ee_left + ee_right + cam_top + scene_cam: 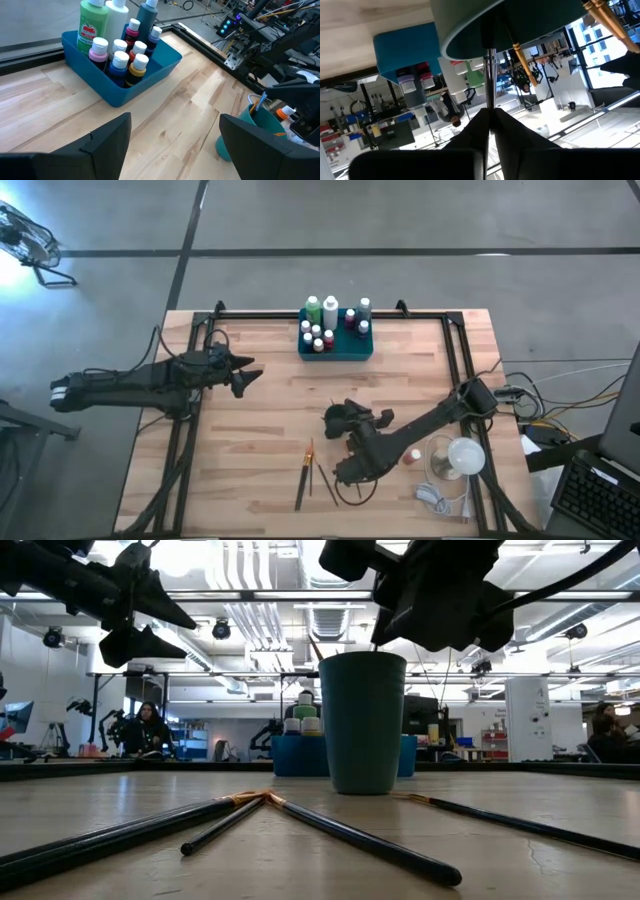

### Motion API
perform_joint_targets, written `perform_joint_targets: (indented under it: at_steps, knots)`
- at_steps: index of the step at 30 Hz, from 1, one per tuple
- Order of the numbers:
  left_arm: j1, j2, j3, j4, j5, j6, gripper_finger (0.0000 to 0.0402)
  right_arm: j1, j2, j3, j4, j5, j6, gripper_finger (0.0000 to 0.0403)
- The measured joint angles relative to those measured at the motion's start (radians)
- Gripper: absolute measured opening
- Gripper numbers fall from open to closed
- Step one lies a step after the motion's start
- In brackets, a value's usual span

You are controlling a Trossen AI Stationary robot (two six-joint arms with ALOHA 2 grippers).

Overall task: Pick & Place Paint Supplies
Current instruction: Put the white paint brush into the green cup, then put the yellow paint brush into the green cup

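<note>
The right gripper (490, 117) hangs over the dark green cup (363, 720) at mid-table, its fingers pinched on a thin paintbrush (490, 75) whose handle points straight down into the cup's mouth. The brush's long axis runs steeply across the fingers, so a release should drop it in. More brushes (305, 475) lie flat on the near boards, closest to this arm. The left gripper (245, 377) waits at the left, jaws spread and empty. Paint bottles (120, 52) stand in the teal tray (335, 348) at the far edge.
</note>
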Motion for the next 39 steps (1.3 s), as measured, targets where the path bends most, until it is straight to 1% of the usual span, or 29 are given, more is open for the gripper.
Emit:
perform_joint_targets:
  at_steps: [6,11,14,19,23,25,27,31,32,34,39]
  knots:
    - [0.0,0.0,0.0,0.0,0.0,0.0,0.0307,0.007,-0.005,0.0,0.006,0.001,0.015,0.0058]
    - [0.0,0.0,0.0,0.0,0.0,0.0,0.0307,0.009,-0.007,0.0,0.008,-0.001,0.037,0.0099]
    - [0.0,0.0,0.0,0.0,0.0,0.0,0.0307,0.012,-0.017,0.0,0.005,0.026,0.049,0.0123]
    - [0.0,0.0,0.0,0.0,0.0,0.0,0.0307,0.028,-0.087,0.0,0.005,0.085,0.102,0.0152]
    - [0.0,0.0,0.0,0.0,0.0,0.0,0.0307,0.049,-0.183,0.023,0.005,0.076,0.199,0.0163]
    - [0.0,0.0,0.0,0.0,0.0,0.0,0.0307,0.053,-0.231,0.053,0.004,0.022,0.294,0.0163]
    - [0.0,0.0,0.0,0.0,0.0,0.0,0.0307,0.052,-0.283,0.088,0.005,-0.09,0.434,0.0158]
    - [0.0,0.001,0.0,-0.003,0.0,0.0,0.0307,0.01,-0.395,0.163,0.016,-0.436,0.692,0.0143]
    - [0.0,0.001,0.0,-0.004,0.0,0.0,0.0307,-0.005,-0.425,0.172,0.029,-0.51,0.74,0.0138]
    - [0.0,0.003,0.0,-0.006,0.0,0.0,0.0307,-0.037,-0.483,0.176,0.031,-0.626,0.808,0.013]
    - [0.0,0.003,0.0,-0.007,0.0,0.0,0.0307,-0.112,-0.613,0.147,0.026,-0.796,0.887,0.0106]
